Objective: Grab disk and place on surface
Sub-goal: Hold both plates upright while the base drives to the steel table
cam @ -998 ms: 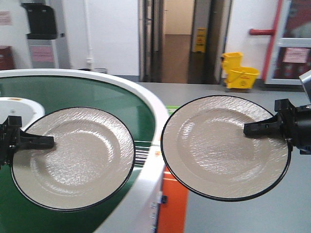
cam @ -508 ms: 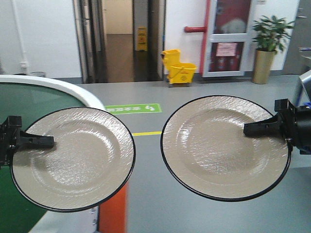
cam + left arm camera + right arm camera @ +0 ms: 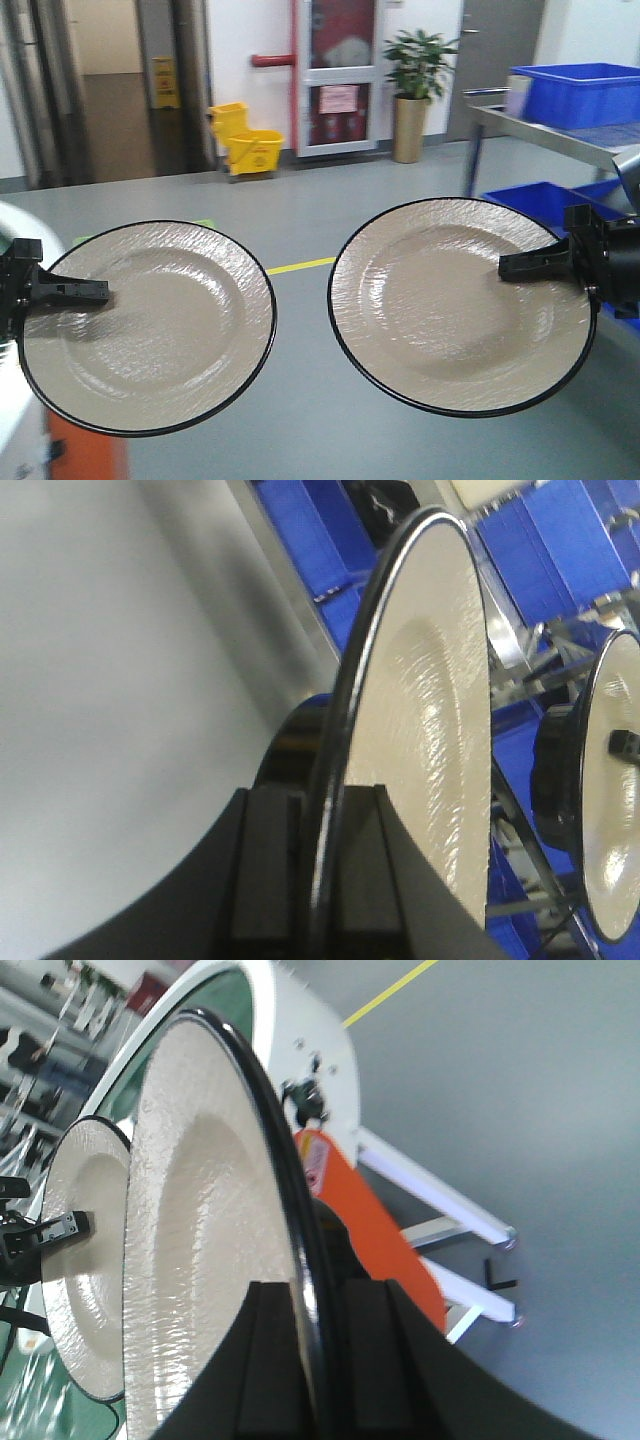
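Note:
Two beige disks with black rims hang in the air above the grey floor, each gripped at its outer edge. The left disk (image 3: 150, 325) (image 3: 430, 710) has my left gripper (image 3: 95, 292) (image 3: 318, 880) shut on its left rim. The right disk (image 3: 460, 305) (image 3: 200, 1260) has my right gripper (image 3: 510, 265) (image 3: 310, 1360) shut on its right rim. Both wrist views show each rim pinched between the two black fingers. The right wrist view also catches the left disk (image 3: 80, 1250). The surface is partly in view at the right edge.
The conveyor's white edge (image 3: 12, 400) and orange panel (image 3: 85, 455) sit at the far left; its green belt (image 3: 190, 1000) shows in the right wrist view. A steel rack with blue bins (image 3: 575, 95) stands at right. A yellow mop bucket (image 3: 250, 145) and potted plant (image 3: 415, 90) stand by the far wall.
The whole background has slid to the left: the view has swung right, away from the conveyor and toward the rack. Both disks stay gripped in the same spots in the frame.

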You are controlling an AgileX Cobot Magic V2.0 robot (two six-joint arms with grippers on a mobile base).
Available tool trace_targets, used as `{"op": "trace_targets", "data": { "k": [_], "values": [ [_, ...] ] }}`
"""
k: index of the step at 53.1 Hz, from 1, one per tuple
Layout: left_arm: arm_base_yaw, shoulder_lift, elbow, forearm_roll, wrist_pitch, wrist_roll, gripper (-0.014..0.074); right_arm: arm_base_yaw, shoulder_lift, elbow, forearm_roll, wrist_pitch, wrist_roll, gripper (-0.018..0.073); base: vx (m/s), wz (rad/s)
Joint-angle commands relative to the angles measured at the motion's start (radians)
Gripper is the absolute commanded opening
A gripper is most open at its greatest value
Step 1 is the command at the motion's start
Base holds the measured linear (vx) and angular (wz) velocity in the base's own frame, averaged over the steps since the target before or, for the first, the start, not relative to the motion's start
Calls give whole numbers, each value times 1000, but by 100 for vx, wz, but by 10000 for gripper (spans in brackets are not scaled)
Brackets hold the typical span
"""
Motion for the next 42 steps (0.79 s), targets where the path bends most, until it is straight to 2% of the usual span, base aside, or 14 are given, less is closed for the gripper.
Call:
{"op": "trace_targets", "data": {
  "k": [1,25,42],
  "values": [
    [-3,-51,-37,-139,29,-16,-6,-4,-53,-31,130,-1,8,-9,15,-58],
    [-3,-51,-37,-139,29,-16,-6,-4,-53,-31,130,-1,8,-9,20,-57],
    [-3,-51,-37,-139,29,-16,-6,-4,-53,-31,130,3,8,-9,29,-25]
  ]
}}
